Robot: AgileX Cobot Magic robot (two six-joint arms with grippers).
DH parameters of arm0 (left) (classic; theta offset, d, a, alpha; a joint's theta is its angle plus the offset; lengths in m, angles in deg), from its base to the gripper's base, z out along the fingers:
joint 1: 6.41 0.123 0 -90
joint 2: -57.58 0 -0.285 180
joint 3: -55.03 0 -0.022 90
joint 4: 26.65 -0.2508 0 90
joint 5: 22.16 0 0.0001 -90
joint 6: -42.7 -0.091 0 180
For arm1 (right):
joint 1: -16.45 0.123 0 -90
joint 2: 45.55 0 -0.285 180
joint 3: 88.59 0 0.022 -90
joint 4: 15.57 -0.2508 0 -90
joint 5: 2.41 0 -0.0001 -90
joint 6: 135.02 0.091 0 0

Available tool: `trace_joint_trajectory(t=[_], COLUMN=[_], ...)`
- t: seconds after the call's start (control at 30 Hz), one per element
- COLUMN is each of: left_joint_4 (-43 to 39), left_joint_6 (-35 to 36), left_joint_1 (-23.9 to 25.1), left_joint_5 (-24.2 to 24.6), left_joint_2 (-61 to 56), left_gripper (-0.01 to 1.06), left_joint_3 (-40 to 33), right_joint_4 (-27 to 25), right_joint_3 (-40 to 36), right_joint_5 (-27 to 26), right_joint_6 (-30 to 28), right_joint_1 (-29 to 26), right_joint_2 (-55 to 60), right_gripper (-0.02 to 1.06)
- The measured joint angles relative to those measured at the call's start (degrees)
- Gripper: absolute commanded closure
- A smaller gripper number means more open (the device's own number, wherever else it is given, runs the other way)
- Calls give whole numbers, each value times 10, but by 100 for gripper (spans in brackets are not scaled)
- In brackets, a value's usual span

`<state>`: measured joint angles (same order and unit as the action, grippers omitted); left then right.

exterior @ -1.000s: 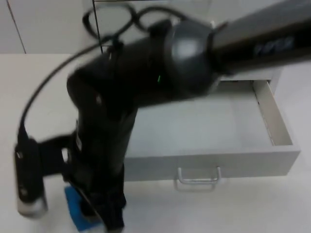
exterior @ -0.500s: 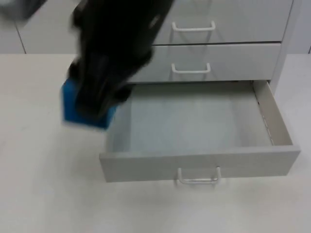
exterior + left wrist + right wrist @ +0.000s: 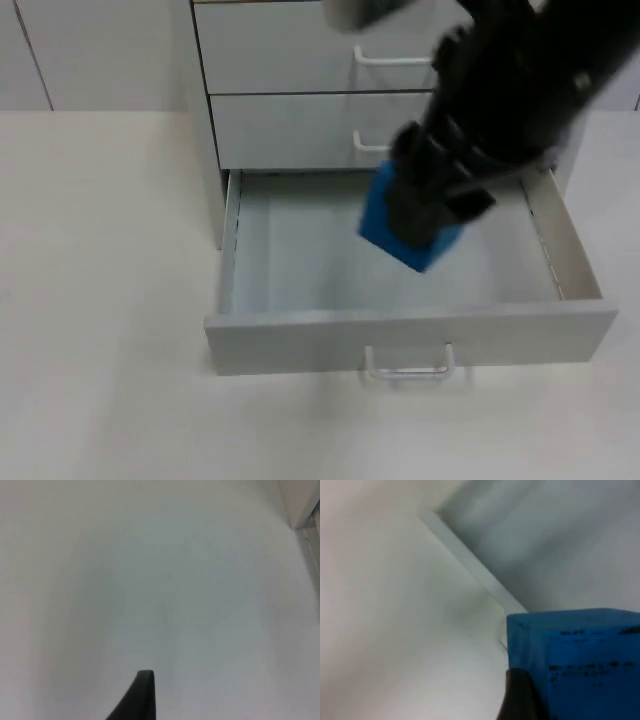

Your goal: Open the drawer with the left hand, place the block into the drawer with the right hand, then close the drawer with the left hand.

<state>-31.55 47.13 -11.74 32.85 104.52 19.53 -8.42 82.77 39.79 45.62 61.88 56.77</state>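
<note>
Drawer (image 3: 300,270), the lowest of three in a grey cabinet (image 3: 300,60), stands pulled out over the white tabletop (image 3: 100,300), and the grey floor that shows inside it is bare. One blue block (image 3: 385,225) hangs tilted above the drawer's middle, clear of its floor and walls, and is not yet set down. The right gripper (image 3: 425,205) carries it from above, its fingers clamped on the block's sides, with the black right arm reaching in over the cabinet front. In the right wrist view the same block (image 3: 575,665) shows speckled with dark marks beside one black fingertip (image 3: 520,697), with a pale edge of the drawer (image 3: 470,565) running across behind it.

The two upper drawers are shut, the middle drawer (image 3: 300,130) directly above the open one. Three wire handles show: one on the top drawer (image 3: 385,58), one on the middle drawer partly behind the gripper (image 3: 368,148), and one on the open drawer's front panel (image 3: 408,368).

The left gripper (image 3: 137,702) waits over bare tabletop beside the cabinet, whose corner (image 3: 309,515) is in sight in the left wrist view; one fingertip shows there, and its fingers are spread.
</note>
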Motion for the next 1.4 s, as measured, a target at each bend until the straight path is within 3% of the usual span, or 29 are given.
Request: trace_joint_trajectory(t=[0.07, 0.1, 0.23, 0.27, 0.43, 0.47, 0.6, 0.67, 0.8, 0.83, 0.9, 1.0, 1.07, 1.13, 1.23, 1.27, 1.4], left_joint_4=[0, 0, 0, 0, 0, 0, 0, 0, 0, 0, 0, 0, 0, 0, 0, 0, 0], left_joint_6=[0, 0, 0, 0, 0, 0, 0, 0, 0, 0, 0, 0, 0, 0, 0, 0, 0], left_joint_1=[0, 0, 0, 0, 0, 0, 0, 0, 0, 0, 0, 0, 0, 0, 0, 0, 0], left_joint_5=[0, 0, 0, 0, -1, -1, -1, -1, -1, -1, -1, -1, -1, -1, -1, -1, -1], left_joint_2=[0, 0, 0, 0, 0, 0, 0, 0, 0, 0, 0, 0, 0, 0, 0, 0, 0], left_gripper=[0, 0, 0, 0, 0, 0, 0, 0, 0, 0, 0, 0, 0, 0, 0, 0, 0], left_joint_3=[0, 0, 0, 0, 0, 0, 0, 0, 0, 0, 0, 0, 0, 0, 0, 0, 0], right_joint_4=[57, 57, 183, 183, 295, 295, 372, 389, 518, 518, 605, 682, 708, 739, 753, 756, 758], right_joint_3=[-33, -33, -71, -71, -76, -76, -76, -76, -76, -76, -76, -76, -76, -76, -76, -76, -76], right_joint_5=[-20, -20, -67, -67, -104, -104, -168, -174, -192, -192, -196, -200, -200, -201, -202, -203, -207], right_joint_6=[70, 70, 211, 211, 350, 350, 458, 479, 627, 627, 726, 818, 848, 883, 900, 904, 915], right_joint_1=[0, 0, 0, 0, 0, 0, 0, 0, 0, 0, -1, -1, -1, -1, -1, -1, -1], right_joint_2=[0, 0, 0, 0, 22, 22, 71, 79, 126, 126, 152, 179, 186, 198, 210, 215, 221], right_gripper=[105, 105, 105, 105, 105, 105, 105, 105, 105, 105, 105, 105, 104, 99, 83, 83, 53])
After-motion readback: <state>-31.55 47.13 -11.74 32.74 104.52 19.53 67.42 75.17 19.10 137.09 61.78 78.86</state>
